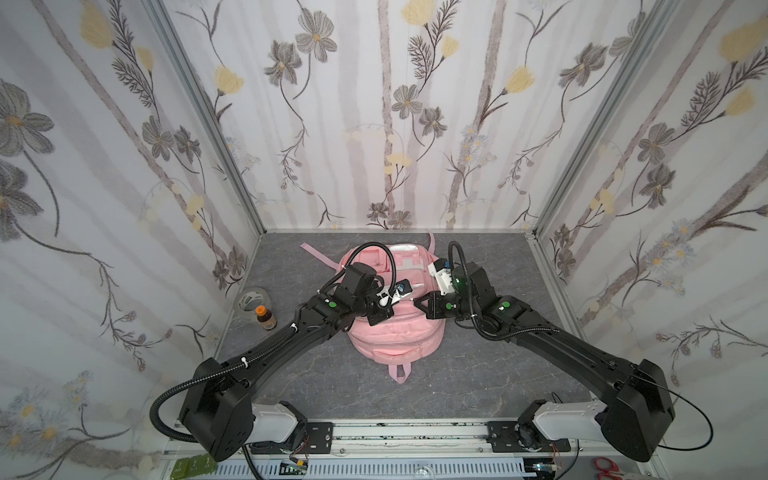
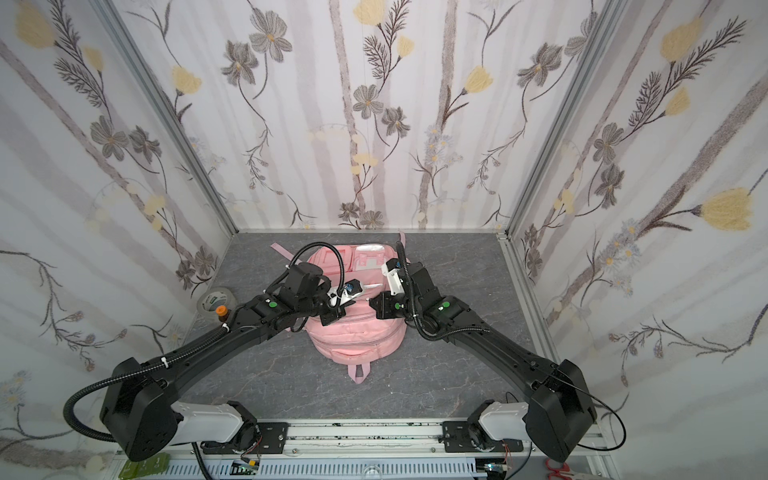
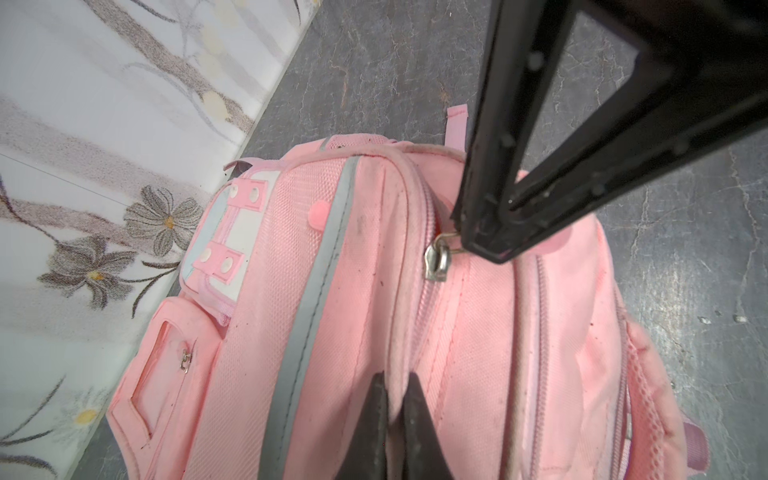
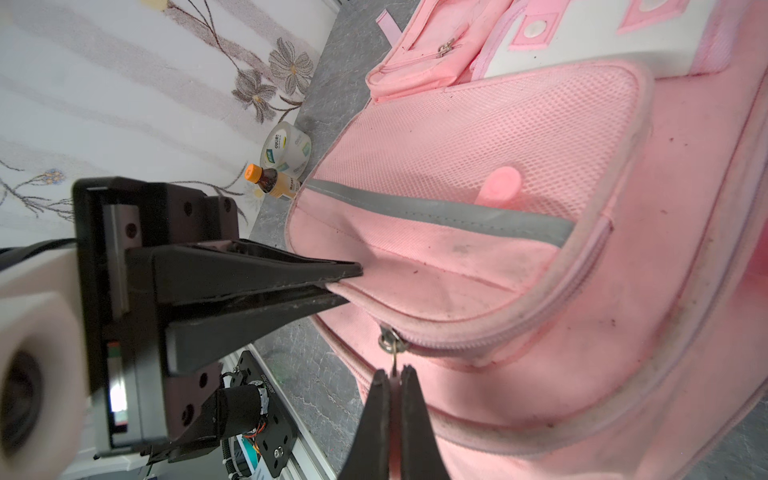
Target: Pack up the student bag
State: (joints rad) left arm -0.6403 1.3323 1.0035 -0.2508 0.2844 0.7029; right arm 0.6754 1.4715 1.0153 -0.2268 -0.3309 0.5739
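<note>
Both top views only show the pink student bag (image 1: 395, 336) lying in the middle of the grey table (image 1: 478, 374) between the arms, but the wrist cams give it away: left gripper (image 3: 395, 384) pinched tight on a fold of its fabric, right gripper (image 4: 395, 374) clamped on the zip pull (image 4: 390, 343).

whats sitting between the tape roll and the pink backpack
A small orange-capped bottle stands between the tape roll and the student bag, clearest in the right wrist view.
</note>
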